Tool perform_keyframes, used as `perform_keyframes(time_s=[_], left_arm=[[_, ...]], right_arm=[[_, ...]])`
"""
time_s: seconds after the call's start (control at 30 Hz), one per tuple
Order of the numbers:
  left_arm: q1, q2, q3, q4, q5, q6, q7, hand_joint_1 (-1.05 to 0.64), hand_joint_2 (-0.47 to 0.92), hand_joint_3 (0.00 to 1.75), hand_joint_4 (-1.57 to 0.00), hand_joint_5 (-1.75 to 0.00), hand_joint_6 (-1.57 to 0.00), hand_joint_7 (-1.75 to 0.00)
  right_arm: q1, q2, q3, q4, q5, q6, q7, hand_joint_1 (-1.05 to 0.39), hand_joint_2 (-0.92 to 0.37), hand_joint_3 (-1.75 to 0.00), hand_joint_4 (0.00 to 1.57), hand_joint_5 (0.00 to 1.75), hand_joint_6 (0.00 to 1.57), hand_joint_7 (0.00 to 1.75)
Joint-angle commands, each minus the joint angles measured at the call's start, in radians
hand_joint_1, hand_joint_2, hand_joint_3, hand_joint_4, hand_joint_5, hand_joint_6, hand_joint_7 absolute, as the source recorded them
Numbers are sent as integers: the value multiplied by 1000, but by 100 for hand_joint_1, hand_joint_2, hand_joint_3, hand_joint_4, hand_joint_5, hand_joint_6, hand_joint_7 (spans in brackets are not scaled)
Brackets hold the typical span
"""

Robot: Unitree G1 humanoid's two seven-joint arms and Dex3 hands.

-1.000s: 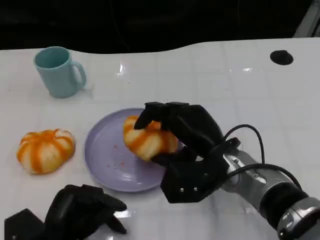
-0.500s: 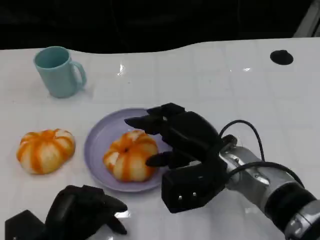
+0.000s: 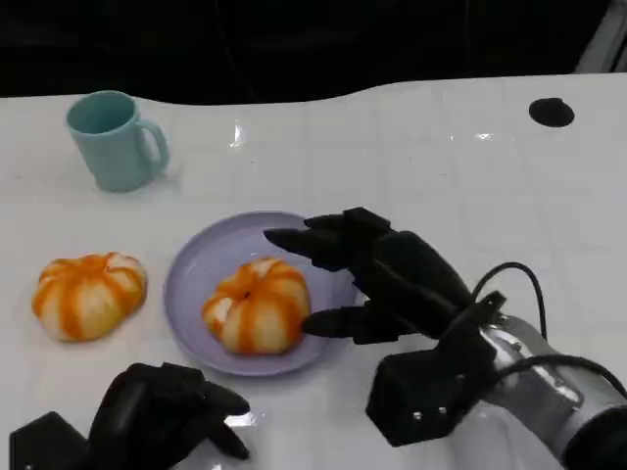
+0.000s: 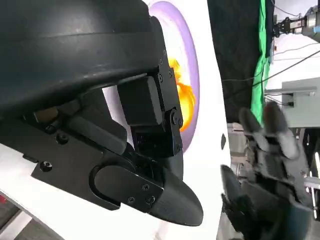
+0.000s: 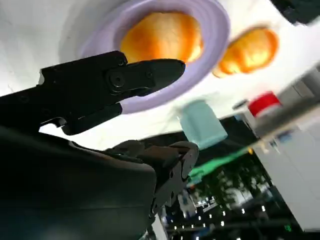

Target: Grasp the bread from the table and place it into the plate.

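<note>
From my remote station I recorded the right robot hand (image 3: 377,279) hovering over the right side of the plate (image 3: 196,269), its fingers (image 3: 304,238) spread wide apart and holding nothing. One finger reached over the plate's far rim; the lower one (image 3: 333,323) pointed toward the bread from its right. I could not tell from the head view whether that lower fingertip touched the loaf or stood just clear of it; the right wrist view showed the fingertip (image 5: 160,70) overlapping the bread's edge, with no gap visible.

The bread (image 3: 257,304), an orange and white ridged loaf, lay inside the lilac plate, toward its near side, just to the left of the right robot hand's fingertips. It rested on the plate's surface.

The left robot hand (image 3: 162,411) sat low on the tabletop (image 3: 441,166) in front of the plate, fingers curled inward with nothing in them, apart from the plate's near rim. The left wrist view showed the plate (image 4: 190,65) and a sliver of the bread (image 4: 182,95) beyond that robot hand's shell.

A second orange loaf (image 3: 88,294) lay on the tabletop left of the plate, apart from it. A teal mug (image 3: 113,139) stood upright farther back on the left. A small black disc (image 3: 552,112) lay at the far right of the tabletop
</note>
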Motion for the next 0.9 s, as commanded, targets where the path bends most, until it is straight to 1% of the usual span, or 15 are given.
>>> perform_keyframes(time_s=[0.03,0.1,0.17,0.23,0.37,0.43,0.47,0.5,0.57,0.6,0.67,0.73,0.8,0.9], left_arm=[[10,13,1,-5,2,1,4,-105,89,0,-148,-68,-157,-23],[10,12,1,-7,2,3,4,-105,89,0,-148,-68,-157,-23],[10,10,0,-13,0,13,7,-105,89,0,-148,-68,-157,-23],[11,9,-2,-18,4,16,11,-105,89,0,-148,-68,-157,-23],[13,8,-5,-24,9,18,16,-105,89,0,-149,-68,-157,-23],[15,6,-5,-29,6,24,14,-105,88,0,-149,-69,-157,-24],[16,6,-6,-31,5,24,13,-105,88,0,-149,-69,-157,-24],[17,6,-6,-33,4,24,12,-105,88,0,-149,-69,-157,-24],[19,5,-7,-38,4,26,13,-105,88,0,-149,-69,-157,-24],[20,5,-8,-40,4,28,13,-105,88,0,-149,-69,-157,-24],[22,6,-10,-45,6,30,17,-105,88,0,-149,-69,-157,-24],[23,6,-12,-48,6,34,18,-105,88,0,-149,-69,-157,-24],[24,8,-12,-50,5,34,15,-105,88,0,-149,-69,-157,-24],[25,7,-12,-51,3,29,13,-105,88,0,-148,-68,-157,-23]], right_arm=[[88,-22,-62,-66,134,-75,57,-44,-92,-17,28,63,54,12],[127,-32,-82,-104,200,-95,109,-42,-92,-18,32,66,58,14],[164,-39,-100,-144,270,-97,173,-42,-92,-21,33,69,61,15],[202,-45,-116,-183,336,-101,232,-39,-92,-19,36,74,65,17],[273,-51,-154,-229,425,-151,293,-34,-91,-15,46,85,73,21],[304,-49,-170,-247,474,-167,327,-33,-91,-20,49,102,76,27],[321,-48,-177,-259,502,-168,346,-32,-88,-28,48,109,74,37],[336,-45,-184,-270,527,-167,363,-32,-81,-45,51,115,69,55],[381,-36,-201,-300,598,-152,397,-31,-70,-70,57,121,67,74],[400,-32,-209,-313,620,-144,409,-28,-62,-86,62,127,71,83],[430,-27,-224,-329,642,-145,422,-25,-51,-107,67,136,76,96],[454,-25,-239,-331,655,-167,436,-23,-44,-126,72,145,82,108],[472,-22,-254,-325,656,-194,445,-25,-41,-134,76,155,85,122],[500,-18,-276,-310,653,-243,449,-30,-42,-131,81,166,84,140]])
